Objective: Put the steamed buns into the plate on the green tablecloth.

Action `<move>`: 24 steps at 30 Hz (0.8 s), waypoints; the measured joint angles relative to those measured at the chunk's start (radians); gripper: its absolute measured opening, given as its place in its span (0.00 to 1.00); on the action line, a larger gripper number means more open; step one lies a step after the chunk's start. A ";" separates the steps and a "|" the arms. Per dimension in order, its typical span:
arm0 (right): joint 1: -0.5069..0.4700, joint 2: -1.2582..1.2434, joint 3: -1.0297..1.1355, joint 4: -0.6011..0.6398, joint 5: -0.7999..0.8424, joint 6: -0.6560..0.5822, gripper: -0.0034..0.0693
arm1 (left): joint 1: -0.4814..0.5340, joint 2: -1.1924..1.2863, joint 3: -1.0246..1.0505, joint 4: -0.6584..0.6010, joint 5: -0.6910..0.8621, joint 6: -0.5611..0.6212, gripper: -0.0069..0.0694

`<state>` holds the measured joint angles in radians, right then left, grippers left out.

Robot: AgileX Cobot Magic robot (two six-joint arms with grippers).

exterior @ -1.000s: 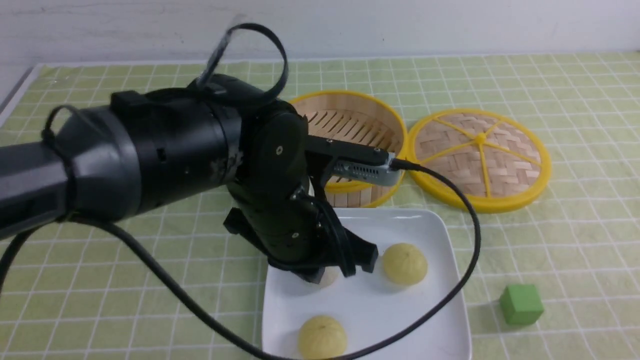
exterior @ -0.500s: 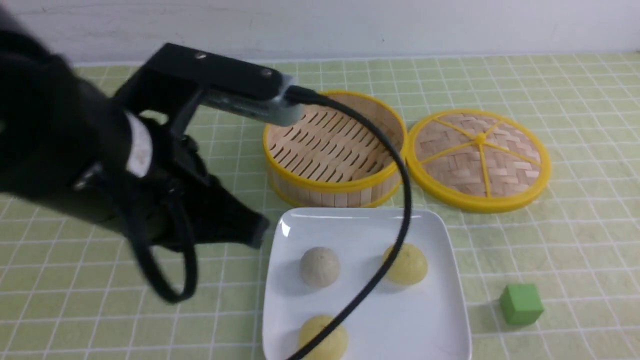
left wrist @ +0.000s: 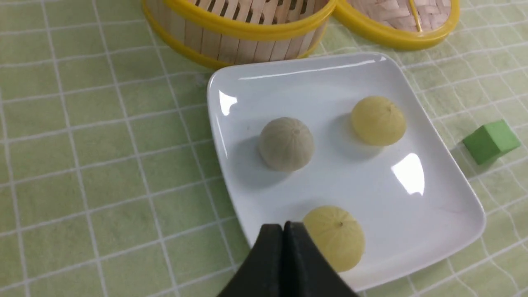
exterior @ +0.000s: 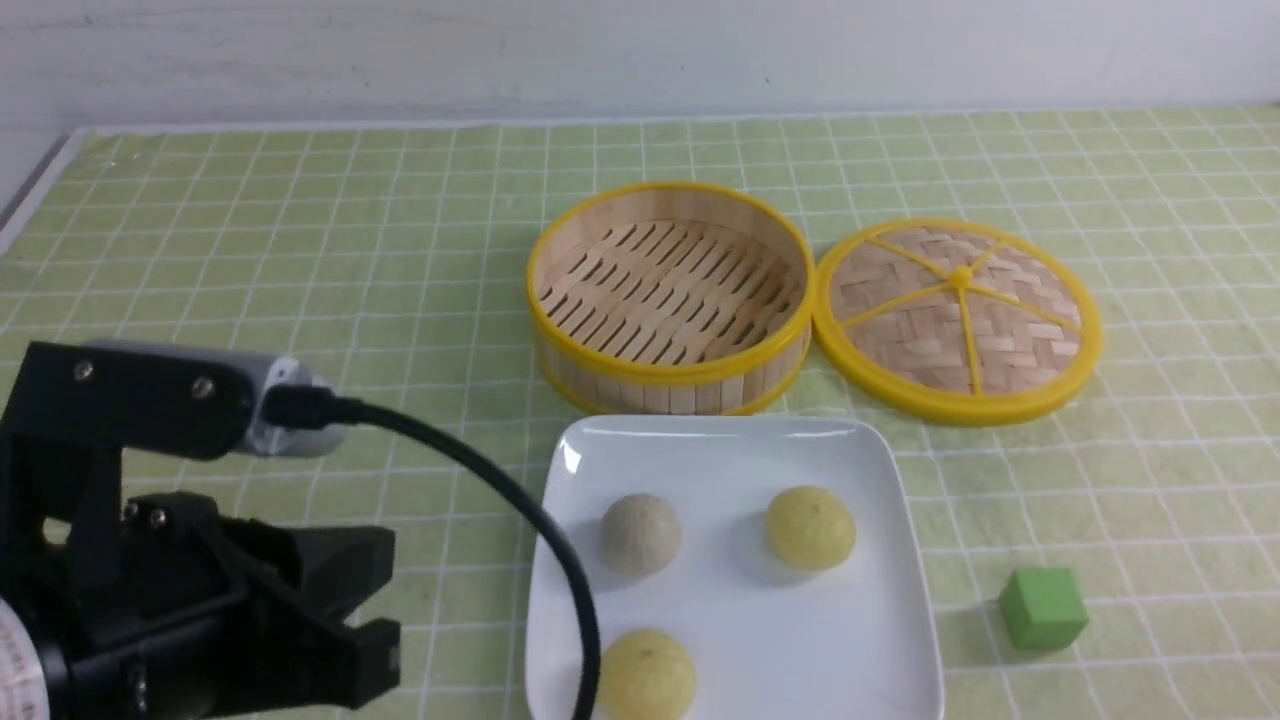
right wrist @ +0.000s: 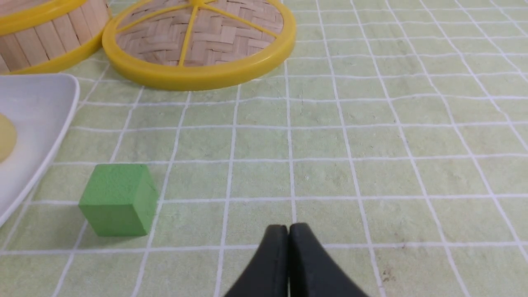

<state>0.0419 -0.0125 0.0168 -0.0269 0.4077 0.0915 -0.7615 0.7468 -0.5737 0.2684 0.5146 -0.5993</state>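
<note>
Left fingers (left wrist: 274, 251): pressing together at the tips, holding nothing, showing in the left wrist view just beside the plate's near-left edge.
Right fingers (right wrist: 303, 255): lying closed against each other, empty, hanging over bare cloth; this gripper is not showing in the front view.
Left gripper (exterior: 375, 600): held high over the near-left corner of the worktop, left of the plate and apart from it.
Green tablecloth (exterior: 300, 250): covering the whole worktop, its white grid lines running edge to edge.
Plate (exterior: 720, 445): lying at the near edge, about midway along it, bearing all three buns.
Steamer basket (exterior: 670, 375): standing open just behind the plate, toward the worktop's middle.
Woven lid (exterior: 960, 320): lying flat, touching the basket's right side.
Steamed buns: greyish one (exterior: 641, 533) sitting at the plate's left, a yellow one (exterior: 811, 527) at its right, another yellow one (exterior: 647, 675) nearest the near edge, all apart.
Green cube (exterior: 1042, 608): resting on the cloth right of the plate, near the near edge.
</note>
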 joint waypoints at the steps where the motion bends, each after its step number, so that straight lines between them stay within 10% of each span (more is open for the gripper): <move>1: 0.000 0.000 0.000 0.000 0.000 0.000 0.08 | 0.000 0.000 0.007 0.011 0.000 -0.001 0.09; 15: 0.000 0.000 0.000 0.000 -0.001 0.000 0.11 | 0.071 -0.077 0.075 0.005 0.001 0.116 0.11; 24: 0.000 0.000 0.000 0.000 -0.001 0.001 0.13 | 0.518 -0.458 0.399 -0.172 -0.182 0.431 0.12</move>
<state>0.0419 -0.0125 0.0168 -0.0269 0.4068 0.0923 -0.2434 0.2890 -0.1749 0.0962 0.3331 -0.1686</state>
